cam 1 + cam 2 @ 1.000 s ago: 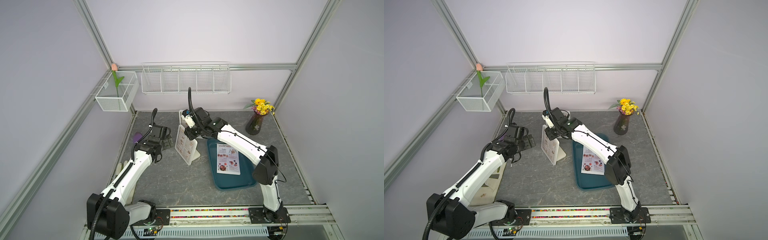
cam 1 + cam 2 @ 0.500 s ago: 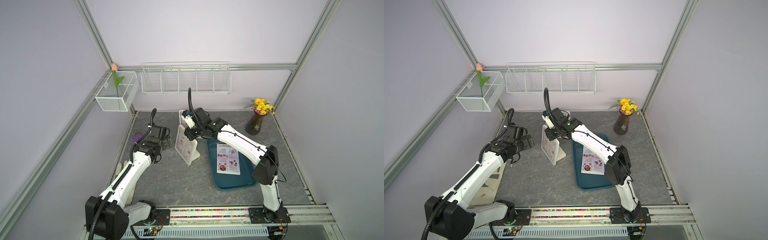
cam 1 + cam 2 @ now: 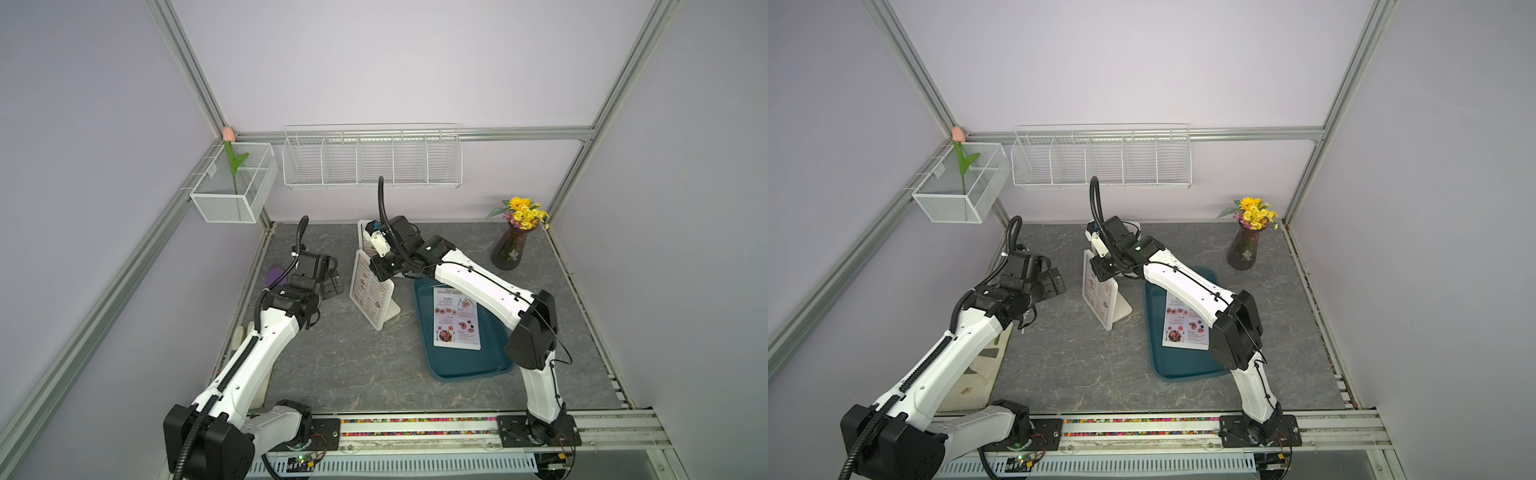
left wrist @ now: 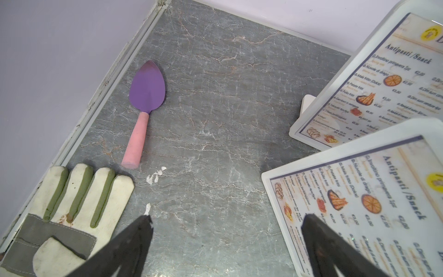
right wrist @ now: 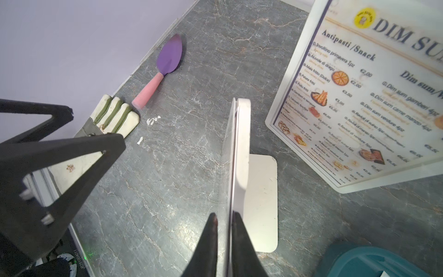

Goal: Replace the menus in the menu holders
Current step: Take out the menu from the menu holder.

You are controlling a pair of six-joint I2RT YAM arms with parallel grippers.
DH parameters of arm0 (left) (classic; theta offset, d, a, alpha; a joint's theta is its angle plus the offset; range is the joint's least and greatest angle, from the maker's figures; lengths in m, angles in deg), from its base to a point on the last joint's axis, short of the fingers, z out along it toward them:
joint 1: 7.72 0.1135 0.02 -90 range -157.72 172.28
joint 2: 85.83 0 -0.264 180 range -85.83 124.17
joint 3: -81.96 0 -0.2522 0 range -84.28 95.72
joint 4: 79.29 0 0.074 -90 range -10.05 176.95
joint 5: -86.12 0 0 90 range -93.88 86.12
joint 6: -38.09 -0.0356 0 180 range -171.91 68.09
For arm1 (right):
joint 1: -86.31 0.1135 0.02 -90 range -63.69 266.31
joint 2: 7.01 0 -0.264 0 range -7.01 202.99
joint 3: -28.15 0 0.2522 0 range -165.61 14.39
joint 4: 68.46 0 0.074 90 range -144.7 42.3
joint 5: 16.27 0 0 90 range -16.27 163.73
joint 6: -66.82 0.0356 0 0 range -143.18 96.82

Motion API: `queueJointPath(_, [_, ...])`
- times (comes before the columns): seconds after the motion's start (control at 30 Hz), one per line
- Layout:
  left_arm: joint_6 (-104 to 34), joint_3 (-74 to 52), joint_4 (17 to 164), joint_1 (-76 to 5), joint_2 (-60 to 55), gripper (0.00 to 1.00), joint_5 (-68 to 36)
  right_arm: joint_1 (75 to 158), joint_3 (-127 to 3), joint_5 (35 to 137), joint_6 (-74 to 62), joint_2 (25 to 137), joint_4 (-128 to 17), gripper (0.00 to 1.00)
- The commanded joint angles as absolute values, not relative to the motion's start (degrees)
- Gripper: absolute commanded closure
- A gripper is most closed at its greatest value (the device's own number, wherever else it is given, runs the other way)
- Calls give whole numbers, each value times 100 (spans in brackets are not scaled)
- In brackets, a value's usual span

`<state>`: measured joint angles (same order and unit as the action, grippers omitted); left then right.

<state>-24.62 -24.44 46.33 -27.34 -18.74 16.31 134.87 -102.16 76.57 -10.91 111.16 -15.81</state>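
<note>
Two white menu holders stand at the back of the table, each with a DIM SUM menu behind its clear front. The near holder shows edge-on in the right wrist view, the far one stands behind it. My right gripper is shut on the thin front layers at the near holder's top edge, where the menu sits. I cannot tell whether only the sheet is pinched. My left gripper hangs open just left of that holder. A SPECIAL MENU sheet lies in the teal tray.
A purple trowel with a pink handle and a garden glove lie by the left wall. A vase of yellow flowers stands at the back right. Wire baskets hang on the back wall.
My right gripper's fingers have closed in on the near holder's top edge. The left arm has hardly moved and stays open.
</note>
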Motion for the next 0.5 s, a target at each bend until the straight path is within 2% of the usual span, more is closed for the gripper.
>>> queueJointPath(0.0, [-2484,-2469,4564,-2732,-1952,0,1783,13448,-10042,7903,-946,10911,-1675,87])
queueJointPath(0.47, [-2509,-2451,4547,-2732,-1943,0,1783,13300,-9892,8518,-606,10780,-1931,90])
